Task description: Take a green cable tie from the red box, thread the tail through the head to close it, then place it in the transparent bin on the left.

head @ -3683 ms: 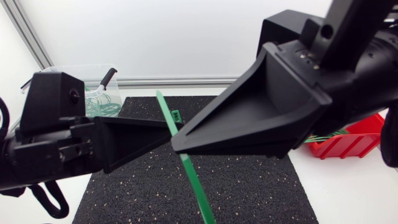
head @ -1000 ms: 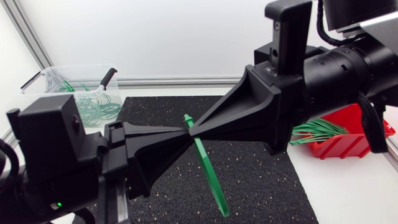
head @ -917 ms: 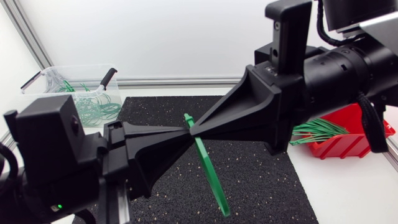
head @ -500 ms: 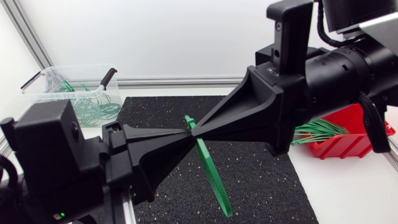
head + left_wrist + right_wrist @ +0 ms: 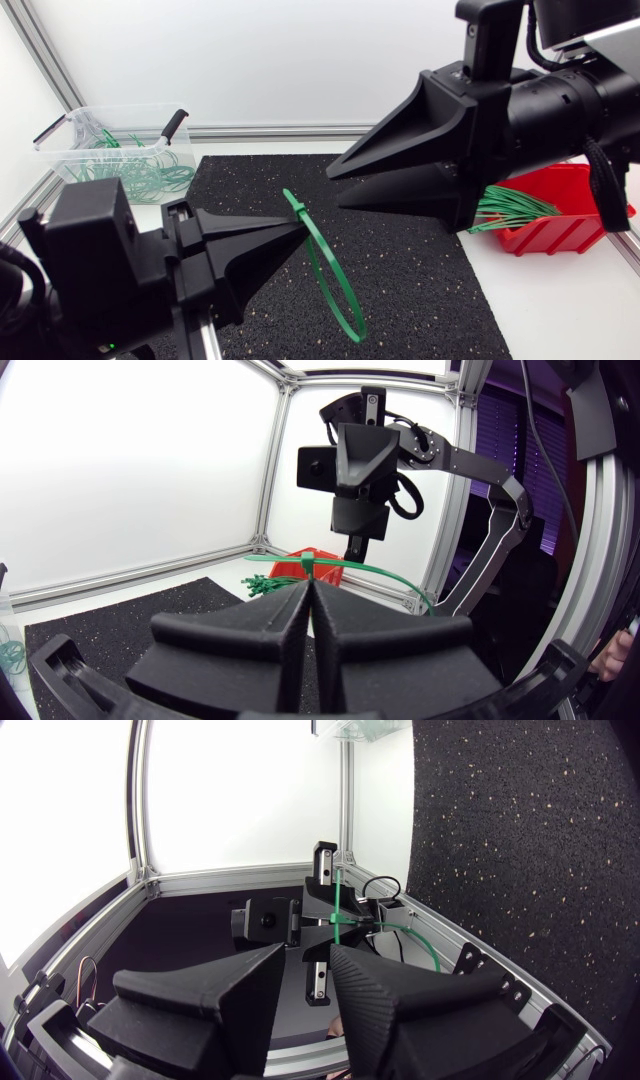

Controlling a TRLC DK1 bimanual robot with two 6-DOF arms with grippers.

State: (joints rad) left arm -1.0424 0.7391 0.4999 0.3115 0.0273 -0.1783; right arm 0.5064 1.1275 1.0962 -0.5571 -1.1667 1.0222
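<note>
- While the left gripper [image 5: 298, 230] pinches the green cable tie [image 5: 330, 280] just below its head, both fingers pressed flat together on the strap, the rest of the tie bows down toward 5 o'clock above the black mat [image 5: 430, 290].
- The right gripper [image 5: 335, 187] hangs at 2 o'clock from the tie's head, clear of it, with its jaws spread and nothing between them.
- The red box [image 5: 560, 235] sits at the mat's 3 o'clock edge, with loose green ties [image 5: 510, 212] fanning over its rim.
- The transparent bin [image 5: 60, 135] stands at 10 o'clock and has closed green loops [image 5: 150, 175] inside.
</note>
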